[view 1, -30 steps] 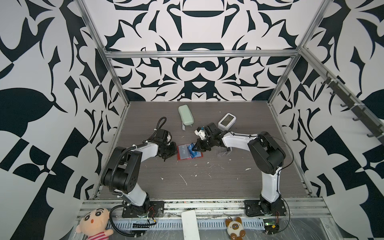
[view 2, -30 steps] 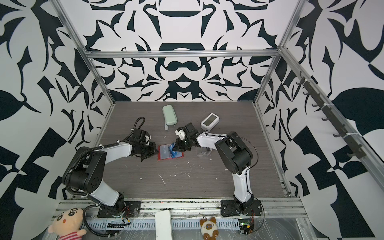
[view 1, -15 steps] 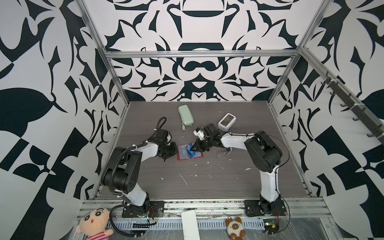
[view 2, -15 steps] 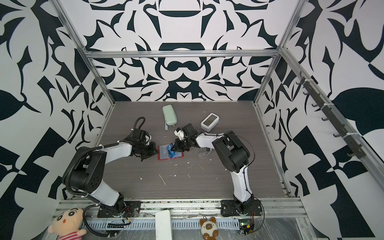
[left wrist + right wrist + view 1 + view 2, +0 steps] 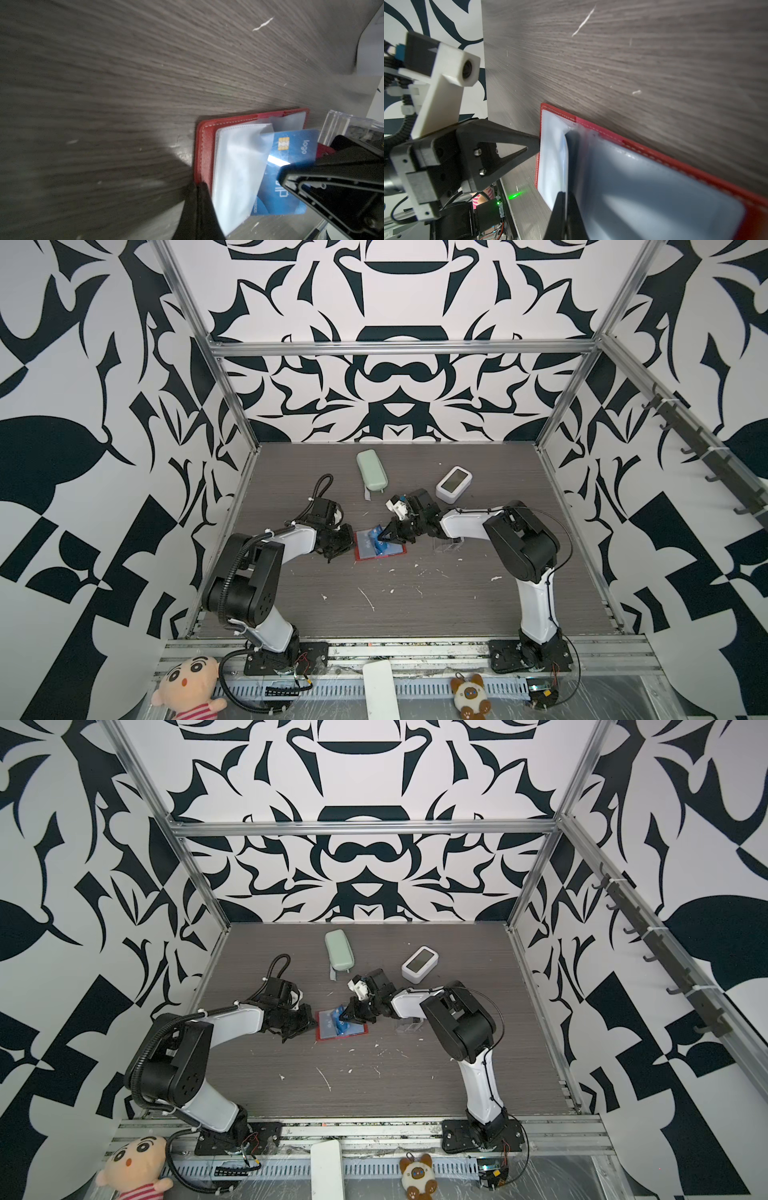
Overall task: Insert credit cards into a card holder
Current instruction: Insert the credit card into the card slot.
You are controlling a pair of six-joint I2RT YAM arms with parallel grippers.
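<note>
One blue card (image 5: 295, 154) edge lies under card holder (image 5: 204, 149) sleeve

A red card holder (image 5: 660, 152) lies open on a dark wood-grain desk (image 5: 654, 52), its clear sleeve pages (image 5: 654, 187) spread. The right gripper (image 5: 566, 197) has its black fingers (image 5: 559, 220) pinched together on a thin blue card (image 5: 572, 149), seen edge-on between the pages. The left gripper (image 5: 536, 143), fingers together, touches the holder's side edge with its tip. A white camera (image 5: 467, 70) sits above it.
</note>
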